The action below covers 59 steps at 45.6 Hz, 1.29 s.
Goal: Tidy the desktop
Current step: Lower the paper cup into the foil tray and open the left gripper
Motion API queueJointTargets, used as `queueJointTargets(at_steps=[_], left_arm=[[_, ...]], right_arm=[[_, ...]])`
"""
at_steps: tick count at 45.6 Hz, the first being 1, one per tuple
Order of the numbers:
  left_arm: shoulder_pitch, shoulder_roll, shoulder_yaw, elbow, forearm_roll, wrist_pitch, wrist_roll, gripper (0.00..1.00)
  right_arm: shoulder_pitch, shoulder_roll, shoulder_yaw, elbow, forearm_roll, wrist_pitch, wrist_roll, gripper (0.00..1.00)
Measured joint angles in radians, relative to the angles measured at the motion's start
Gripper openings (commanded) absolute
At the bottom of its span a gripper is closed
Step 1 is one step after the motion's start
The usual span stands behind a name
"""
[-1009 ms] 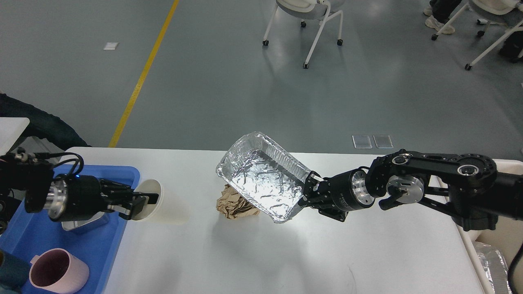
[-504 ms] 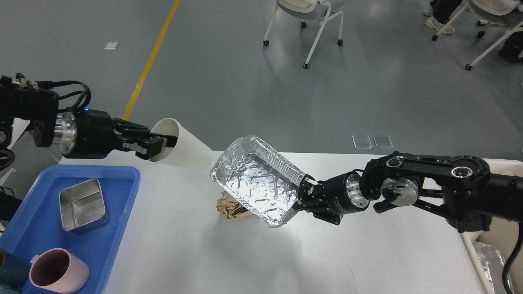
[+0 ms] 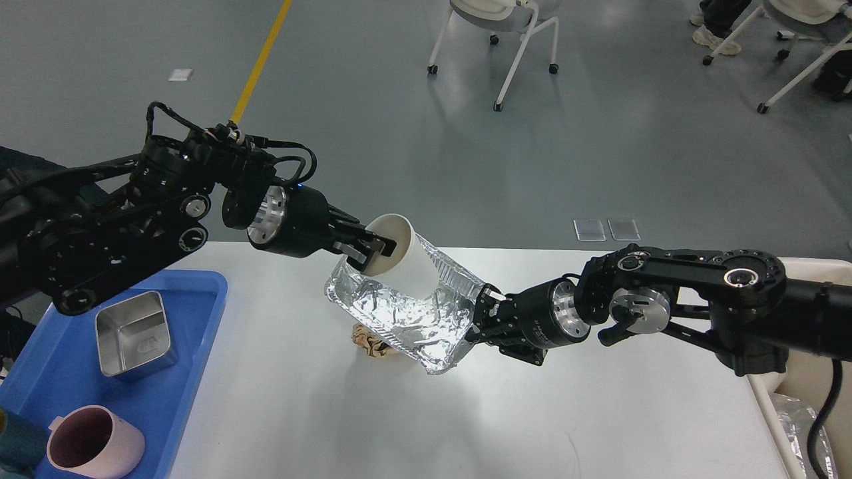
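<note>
The white desktop (image 3: 466, 419) spans the lower part of the head view. My left gripper (image 3: 374, 249) is shut on the rim of a white paper cup (image 3: 406, 263) and holds it tilted over a foil tray (image 3: 399, 316). My right gripper (image 3: 480, 318) is shut on the tray's right rim and holds it tilted above the desktop. A crumpled brown paper ball (image 3: 371, 342) lies on the desktop, partly hidden under the tray.
A blue plastic tray (image 3: 166, 392) at the left holds a square steel dish (image 3: 134, 334) and a pink mug (image 3: 93, 442). A cream bin (image 3: 809, 399) with foil inside stands at the right edge. Chairs stand on the floor beyond.
My left arm lifted the cup from beside the blue tray and carried it right, over the foil tray. My right gripper shifted the foil tray slightly left.
</note>
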Motion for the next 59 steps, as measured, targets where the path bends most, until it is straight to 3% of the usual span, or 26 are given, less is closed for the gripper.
queueJointTargets(at_steps=[26, 29, 32, 34, 44, 59], left_arm=[[0.033, -0.138, 0.061, 0.061, 0.122, 0.024, 0.016, 0.04], [0.043, -0.145, 0.061, 0.068, 0.137, 0.031, 0.018, 0.21], [0.051, -0.161, 0.061, 0.077, 0.147, 0.039, 0.027, 0.61], [0.053, -0.175, 0.061, 0.084, 0.149, 0.042, 0.034, 0.78], [0.055, -0.195, 0.059, 0.103, 0.151, 0.046, 0.041, 0.89], [0.061, -0.208, 0.058, 0.108, 0.151, 0.053, 0.043, 0.91]], right_arm=[[0.000, -0.004, 0.002, 0.025, 0.000, -0.016, 0.000, 0.00], [0.000, -0.005, 0.003, 0.026, 0.000, -0.017, 0.000, 0.00], [0.000, -0.005, 0.004, 0.027, 0.000, -0.017, 0.000, 0.00], [0.000, -0.004, 0.005, 0.027, 0.000, -0.018, 0.000, 0.00], [0.000, -0.002, 0.011, 0.028, 0.000, -0.020, 0.000, 0.00], [0.001, 0.002, 0.012, 0.031, 0.000, -0.030, 0.000, 0.00]])
